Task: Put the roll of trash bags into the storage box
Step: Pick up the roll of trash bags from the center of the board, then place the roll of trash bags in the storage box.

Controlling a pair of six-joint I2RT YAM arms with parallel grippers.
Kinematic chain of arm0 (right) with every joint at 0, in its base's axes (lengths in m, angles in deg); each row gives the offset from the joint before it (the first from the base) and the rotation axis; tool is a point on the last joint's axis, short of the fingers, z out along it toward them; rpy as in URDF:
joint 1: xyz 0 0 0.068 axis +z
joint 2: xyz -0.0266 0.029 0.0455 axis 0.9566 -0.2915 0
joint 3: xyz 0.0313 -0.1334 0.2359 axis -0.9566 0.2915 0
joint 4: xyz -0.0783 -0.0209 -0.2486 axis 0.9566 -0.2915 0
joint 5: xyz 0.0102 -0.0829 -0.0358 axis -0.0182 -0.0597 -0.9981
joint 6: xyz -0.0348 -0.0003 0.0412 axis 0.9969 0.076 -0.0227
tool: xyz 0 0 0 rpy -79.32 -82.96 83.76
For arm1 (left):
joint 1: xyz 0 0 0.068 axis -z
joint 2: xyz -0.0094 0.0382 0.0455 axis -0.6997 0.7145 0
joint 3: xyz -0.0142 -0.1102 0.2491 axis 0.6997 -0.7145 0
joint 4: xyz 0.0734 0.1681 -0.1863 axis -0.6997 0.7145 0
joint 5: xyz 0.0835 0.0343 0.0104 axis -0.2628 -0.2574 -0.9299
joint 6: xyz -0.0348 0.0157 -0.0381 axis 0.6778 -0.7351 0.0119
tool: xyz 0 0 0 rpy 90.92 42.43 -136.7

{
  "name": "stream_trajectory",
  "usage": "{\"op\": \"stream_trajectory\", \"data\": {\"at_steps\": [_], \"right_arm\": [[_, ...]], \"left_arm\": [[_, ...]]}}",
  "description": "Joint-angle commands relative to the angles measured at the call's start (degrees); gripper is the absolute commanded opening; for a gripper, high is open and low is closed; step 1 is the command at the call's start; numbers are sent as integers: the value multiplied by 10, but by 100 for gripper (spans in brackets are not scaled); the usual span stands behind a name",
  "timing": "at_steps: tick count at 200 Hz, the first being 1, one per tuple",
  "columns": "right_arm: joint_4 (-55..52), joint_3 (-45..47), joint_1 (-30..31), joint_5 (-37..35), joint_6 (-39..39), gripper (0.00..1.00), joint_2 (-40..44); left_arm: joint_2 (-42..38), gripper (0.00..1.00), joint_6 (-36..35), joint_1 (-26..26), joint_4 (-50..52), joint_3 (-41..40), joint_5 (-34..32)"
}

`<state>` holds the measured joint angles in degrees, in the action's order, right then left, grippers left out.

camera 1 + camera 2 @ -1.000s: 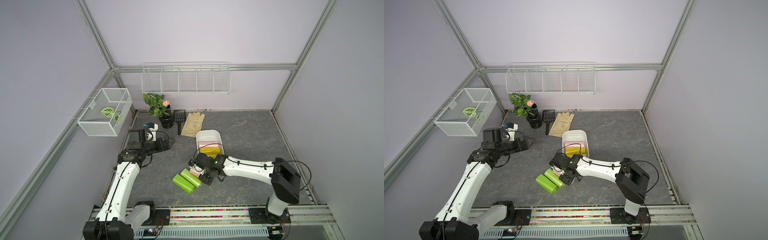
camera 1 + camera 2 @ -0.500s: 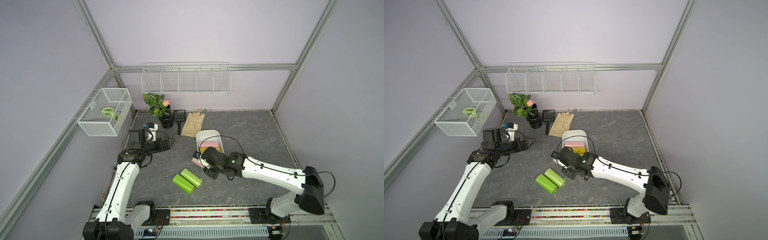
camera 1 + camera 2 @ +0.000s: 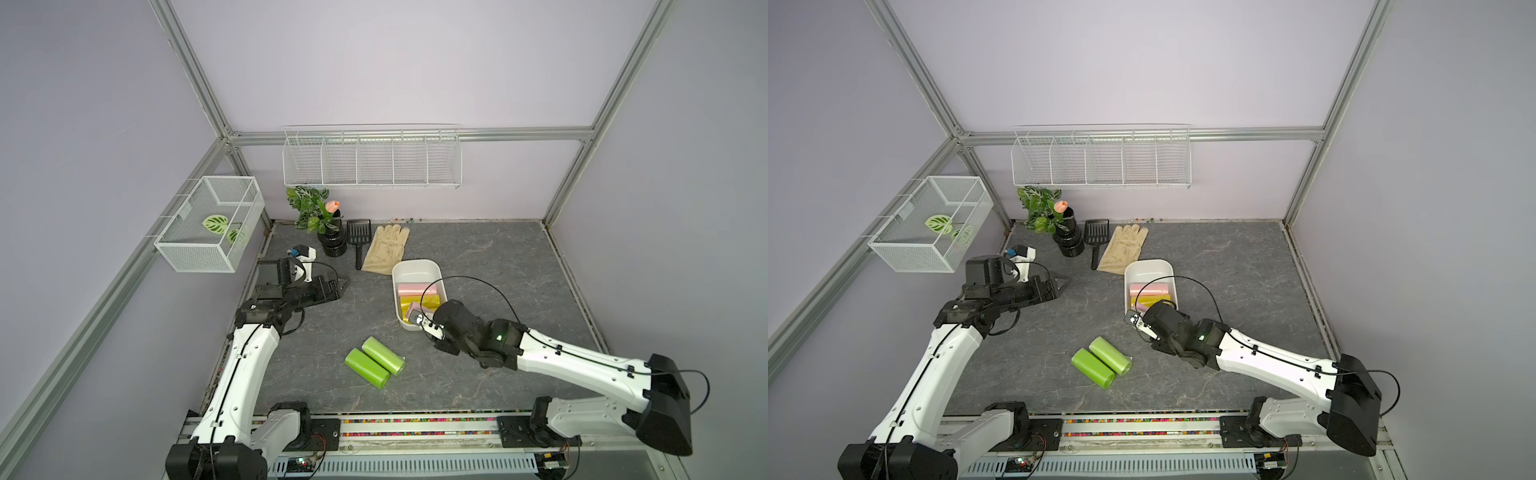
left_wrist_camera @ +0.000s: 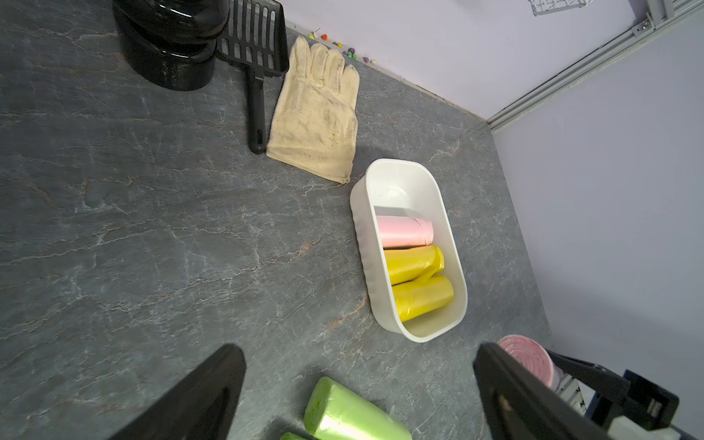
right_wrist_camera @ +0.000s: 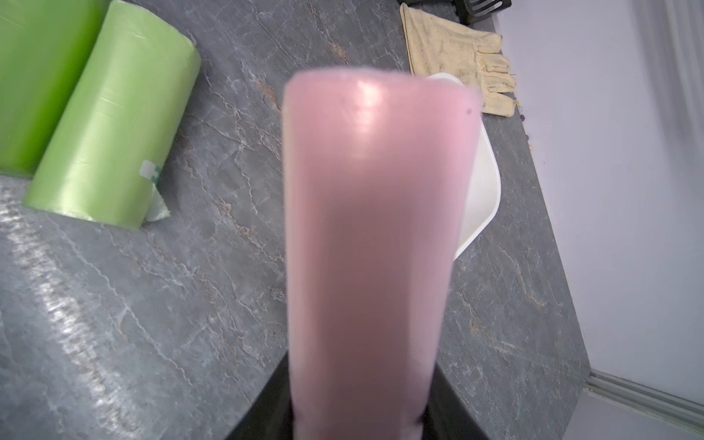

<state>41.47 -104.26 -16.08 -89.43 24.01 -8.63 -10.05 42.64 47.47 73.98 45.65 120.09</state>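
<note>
Storage box (image 3: 415, 270): far end free, three rolls (image 4: 413, 263) fill the rest. Glove (image 3: 386, 249) crowds its far corner. Two green rolls (image 3: 382, 355) block front-centre. Surface (image 3: 498, 257) right of box open.

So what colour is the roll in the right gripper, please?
Pink roll, clearest in right wrist view.

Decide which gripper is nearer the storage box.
Right. The right gripper, holding a pink roll, is at the near end of the storage box; the left gripper hovers well apart.
</note>
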Motion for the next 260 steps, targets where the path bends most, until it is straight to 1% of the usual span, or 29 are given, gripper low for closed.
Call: {"op": "stream_trajectory", "data": {"at_steps": [1,21,43,50,67,75,90,105,144,163,181,211,233,260], "right_arm": [[-17,-24,-39,68,36,0,12],[-24,-30,-60,76,89,0,12],[-34,-40,-88,108,184,0,8],[-42,-52,-102,122,192,0,2],[-107,-115,-145,190,188,0,-35],[-135,-145,-158,202,193,0,-56],[-166,-185,-163,187,224,0,-93],[-172,-216,-164,172,251,0,-127],[-200,-315,-177,177,314,0,-240],[-191,-352,-181,169,342,0,-296],[-189,-387,-192,180,368,0,-344],[-208,-456,-211,181,382,0,-413],[-198,-483,-221,188,386,0,-432],[-198,-521,-223,172,400,0,-468]], "left_arm": [[-9,100,-6,2,-4,6,4],[-10,100,-7,2,-4,6,3],[-10,100,-6,2,-4,6,4],[-11,100,-7,2,-3,6,4],[-12,100,-7,2,-3,6,3],[-12,100,-7,2,-3,6,2],[-12,100,-6,2,-2,6,1],[-14,100,-7,2,-4,5,1],[-14,100,-7,2,-3,5,1],[-16,100,-6,2,-3,5,1],[-18,100,-7,2,-3,5,3],[-21,100,-6,2,-4,5,2],[-21,100,-7,2,-4,4,3],[-20,100,-6,2,-5,4,5]]}}
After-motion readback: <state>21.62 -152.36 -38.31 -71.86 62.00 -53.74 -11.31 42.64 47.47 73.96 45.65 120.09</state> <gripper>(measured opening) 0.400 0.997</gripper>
